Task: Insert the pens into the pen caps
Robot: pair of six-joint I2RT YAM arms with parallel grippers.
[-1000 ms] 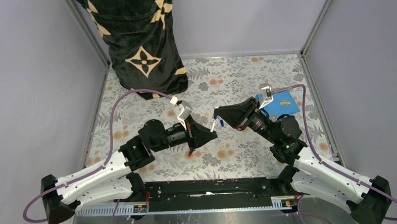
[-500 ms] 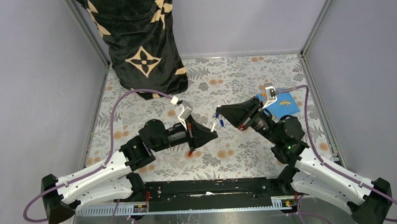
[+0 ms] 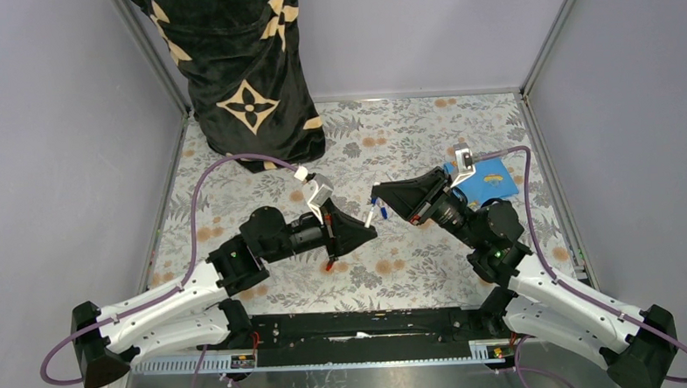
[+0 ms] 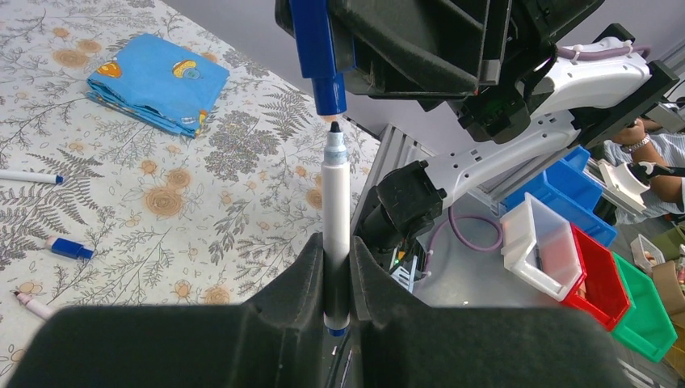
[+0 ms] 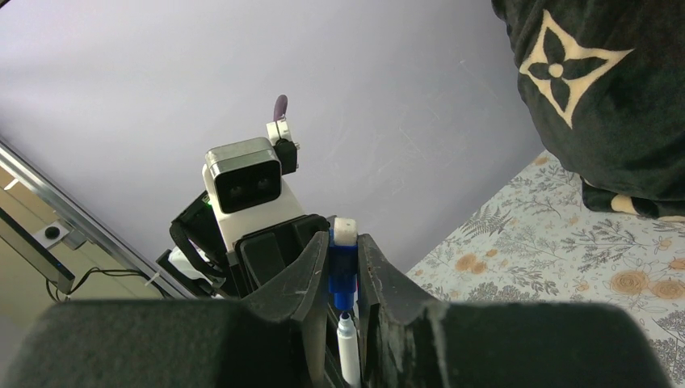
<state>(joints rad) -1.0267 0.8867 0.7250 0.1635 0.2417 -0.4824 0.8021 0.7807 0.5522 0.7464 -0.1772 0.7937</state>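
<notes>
- Top external view: I see a table (image 3: 407, 130) under a grey floral-patterned cover. It is boxed in by plain lilac-grey wall panels (image 3: 420, 33).
- A black plush garment with beige flower motifs (image 3: 238, 67) hangs at the far left corner. A folded blue cloth (image 3: 495, 180) lies on the right, beside the right arm.
- From the left wrist, past the table's edge, I can see plastic storage bins (image 4: 582, 259) in blue, white, red and green.
- I count three pens:
  - a white-barrelled marker pen (image 4: 336, 218) held upright,
  - a blue-tipped white pen (image 4: 28, 176) lying on the table,
  - a red-tipped white pen (image 4: 32, 305) lying on the table.
- I count two caps: a blue plastic pen cap (image 4: 319, 48) held up in the air, and a short blue cap (image 4: 69, 248) lying between the two loose pens.
- My left pincer (image 4: 336, 250) is clamped on the white-barrelled marker pen.
- My right pincer (image 5: 342, 259) is clamped on the blue plastic pen cap, mouth down.
- The pen's tip sits right at that mouth and is not inside. I cannot tell whether they touch.
- Against a second ago, the left arm has not moved and the right wrist has only wobbled slightly. Both grips are unchanged.
</notes>
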